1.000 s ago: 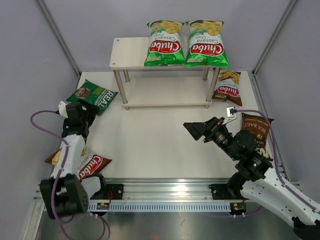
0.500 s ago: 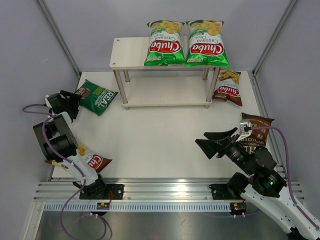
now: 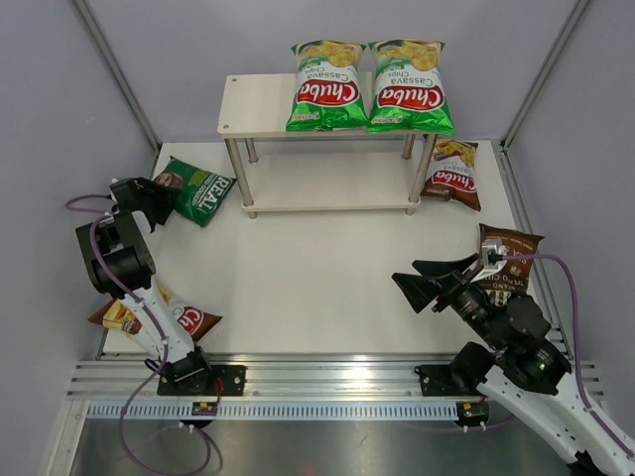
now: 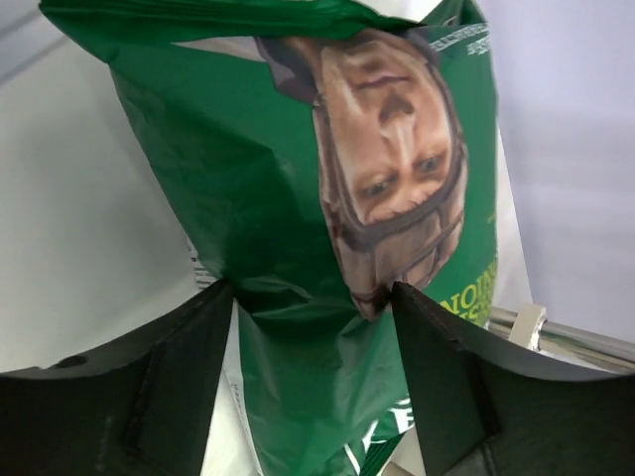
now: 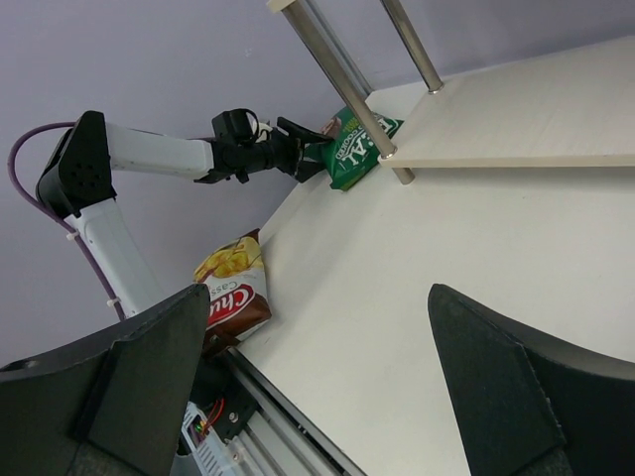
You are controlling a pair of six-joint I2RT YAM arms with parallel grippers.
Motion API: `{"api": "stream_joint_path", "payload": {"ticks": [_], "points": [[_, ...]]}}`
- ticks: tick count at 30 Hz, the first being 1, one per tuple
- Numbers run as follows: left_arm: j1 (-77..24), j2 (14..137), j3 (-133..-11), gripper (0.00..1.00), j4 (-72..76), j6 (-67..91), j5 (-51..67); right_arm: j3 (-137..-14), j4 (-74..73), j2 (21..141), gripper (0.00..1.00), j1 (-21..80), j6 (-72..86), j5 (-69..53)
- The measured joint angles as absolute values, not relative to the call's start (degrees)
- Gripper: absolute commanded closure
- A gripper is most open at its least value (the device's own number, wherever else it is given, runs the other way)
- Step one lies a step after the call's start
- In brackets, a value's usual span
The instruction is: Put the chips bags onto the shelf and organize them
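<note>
The left claw (image 4: 310,290) has been brought to the dark green bag (image 4: 298,149) and made narrower, so the bag's end is now squeezed between its fingers (image 4: 149,397); how firm the hold is cannot be told. A lift to the shelf (image 3: 258,104) can likely be tried next. The bag is laid near the left edge of the table (image 3: 317,268), close to the shelf's left front leg. It is shiny and puffy, creased where pinched, with a man's face printed on it. The right claw (image 5: 317,297) is spread wide, nothing held.
</note>
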State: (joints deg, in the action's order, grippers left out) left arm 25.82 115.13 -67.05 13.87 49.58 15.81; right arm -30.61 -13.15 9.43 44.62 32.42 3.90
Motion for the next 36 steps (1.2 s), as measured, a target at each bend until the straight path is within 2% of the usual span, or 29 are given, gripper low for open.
{"api": "stream_joint_path", "payload": {"ticks": [2,3,4,12,13,29,36], "points": [[25.36,115.77,-67.05,0.47,14.46,49.91,15.79,-30.59,-13.15,10.24,0.01,44.62,32.29,3.99],[25.19,116.09,-67.05,0.61,14.79,50.33,15.75,-30.59,-13.13,10.66,0.01,44.62,32.27,4.03],[25.15,116.27,-67.05,0.67,15.0,50.85,15.79,-30.57,-13.13,11.07,0.0,44.62,32.23,4.05],[24.58,112.86,-63.29,0.9,18.13,52.8,12.95,-30.2,-12.05,13.21,0.01,44.62,32.1,5.26],[24.36,111.59,-62.3,0.99,18.02,52.99,12.16,-30.09,-11.66,13.5,0.01,44.62,32.1,5.39],[21.47,85.78,-53.71,1.0,5.41,56.86,2.79,-29.85,-10.09,17.45,0.0,44.62,32.42,6.63],[21.47,69.65,-50.83,1.0,-2.24,56.07,1.83,-29.87,-7.42,21.04,0.0,44.62,33.43,6.57]]}}
